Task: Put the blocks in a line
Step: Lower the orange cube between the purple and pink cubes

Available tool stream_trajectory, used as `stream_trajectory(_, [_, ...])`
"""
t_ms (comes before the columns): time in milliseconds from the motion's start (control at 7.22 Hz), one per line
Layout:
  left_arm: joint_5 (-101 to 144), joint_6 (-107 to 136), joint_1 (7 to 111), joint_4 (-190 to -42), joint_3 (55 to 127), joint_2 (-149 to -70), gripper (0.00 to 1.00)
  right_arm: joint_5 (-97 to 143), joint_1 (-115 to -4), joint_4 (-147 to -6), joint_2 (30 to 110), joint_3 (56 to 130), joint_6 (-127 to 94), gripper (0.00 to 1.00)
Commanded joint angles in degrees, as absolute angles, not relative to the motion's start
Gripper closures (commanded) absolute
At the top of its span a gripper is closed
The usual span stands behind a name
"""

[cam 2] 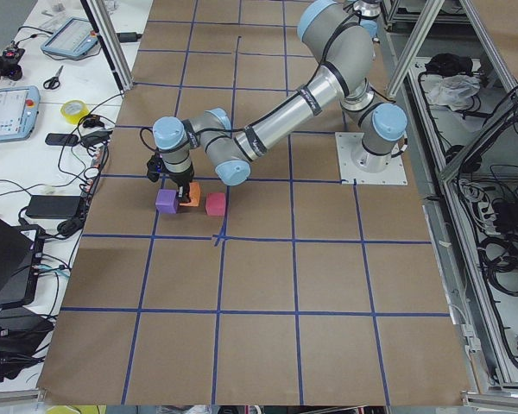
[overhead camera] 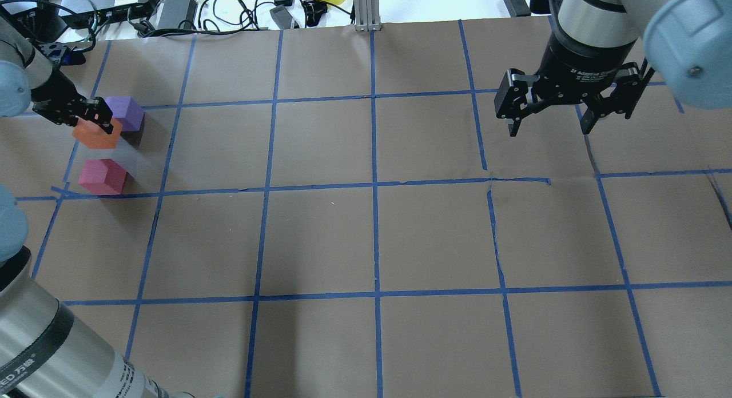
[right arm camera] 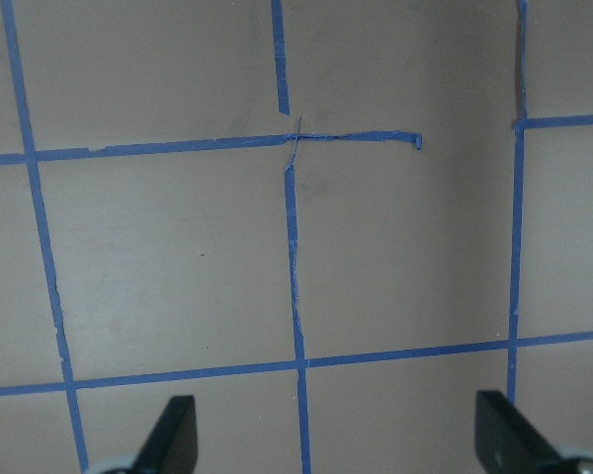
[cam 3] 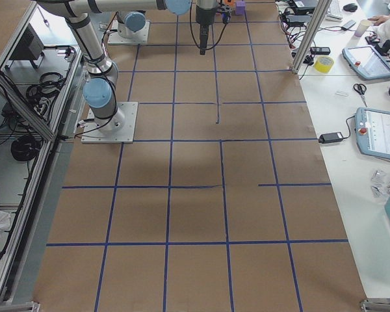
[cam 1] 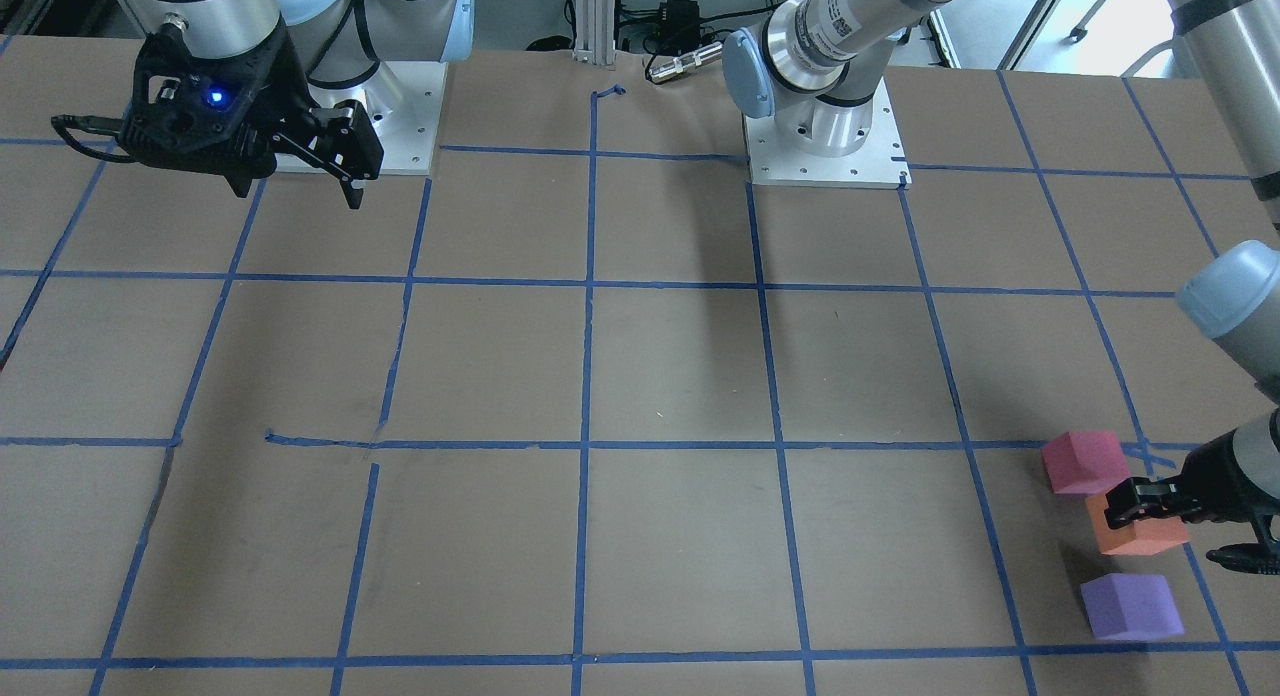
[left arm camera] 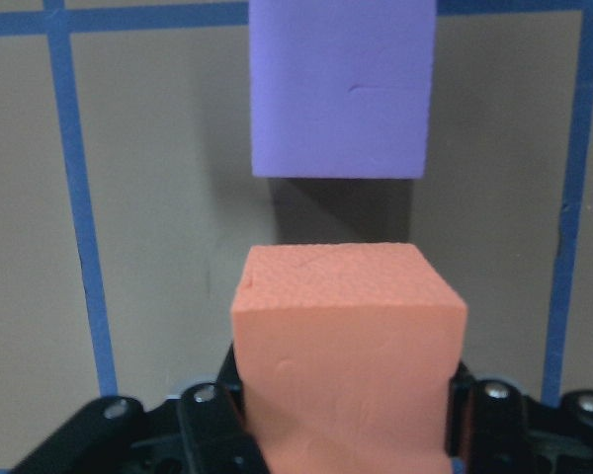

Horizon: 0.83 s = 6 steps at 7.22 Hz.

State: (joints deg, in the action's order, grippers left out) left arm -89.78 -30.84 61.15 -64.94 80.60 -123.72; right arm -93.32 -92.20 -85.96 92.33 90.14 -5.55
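Grainy matte foam orange block (left arm camera: 346, 365), matte brown paper table (overhead camera: 320, 238)

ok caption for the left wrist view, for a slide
Left gripper holding the orange block, the purple block ahead across a small gap.

left end effector (overhead camera: 95, 122): clamped on orange block (overhead camera: 96, 138) | right end effector (overhead camera: 549, 129): spread wide

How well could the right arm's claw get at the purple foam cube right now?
Probably not: the right claw hangs open at the opposite end of the table, and the left claw, shut on the orange foam cube, crowds the purple foam cube.
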Motion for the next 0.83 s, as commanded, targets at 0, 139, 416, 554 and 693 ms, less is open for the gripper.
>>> stream_trajectory(0, [-89.82, -31.81, 61.61, -64.43, 80.33, -123.75, 1.0, -92.9, -92.02, -85.96, 92.64, 90.09, -4.93, 0.0])
stream_trajectory(139, [-90.09, -31.73, 61.52, -64.34, 80.33, -124.01, 1.0, -89.68, -91.93, -86.04, 92.64, 90.0, -4.83, 0.0])
stream_trajectory(416, [-90.44, -30.41, 61.52, -64.34, 80.42, -124.89, 1.0, -88.33, -92.02, -86.83, 92.64, 90.0, -4.75, 0.0])
stream_trajectory(554, [-89.83, -29.63, 61.18, -64.34, 80.42, -125.15, 1.0, -88.33, -91.93, -86.92, 92.55, 90.09, -4.75, 0.0])
stream_trajectory(693, [-90.0, -29.53, 61.17, -64.34, 81.03, -125.16, 1.0, -88.33, -91.93, -87.1, 92.55, 90.09, -4.66, 0.0])
